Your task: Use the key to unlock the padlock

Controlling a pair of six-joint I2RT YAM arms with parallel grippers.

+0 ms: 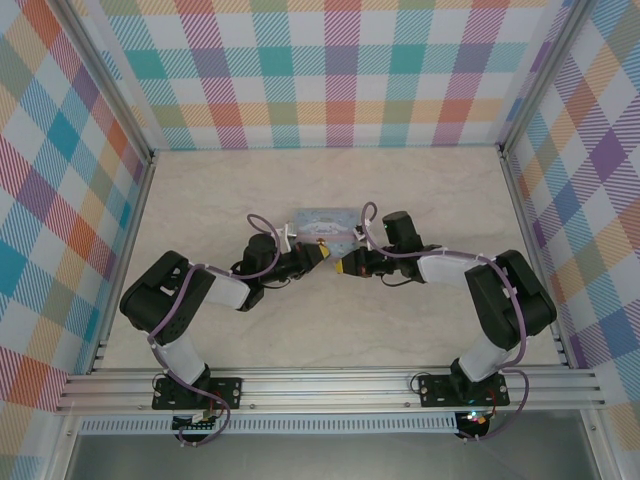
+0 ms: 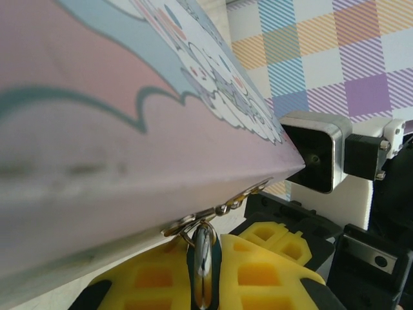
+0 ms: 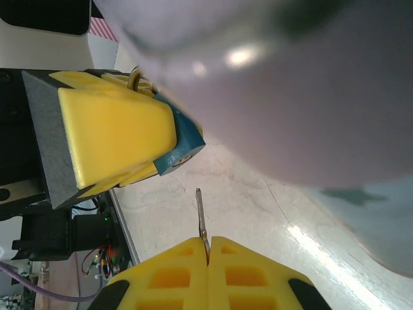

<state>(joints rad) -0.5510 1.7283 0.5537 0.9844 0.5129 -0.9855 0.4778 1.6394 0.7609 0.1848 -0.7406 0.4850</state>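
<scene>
At your right wrist: key (image 3: 201,219) apart from padlock (image 3: 184,145) | right gripper (image 3: 208,244) pinches key | left gripper (image 2: 205,255) clamps padlock | arms angled inward.

Pale marbled table (image 1: 200,200), printed tin (image 1: 322,222) atop.

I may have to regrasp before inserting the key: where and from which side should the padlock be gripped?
Pinch the padlock across its flat faces, coming from the side away from the tin, as the left gripper does. Its shackle hangs in the tin's hasp, so only the body is free; leave its lower end bare.
</scene>
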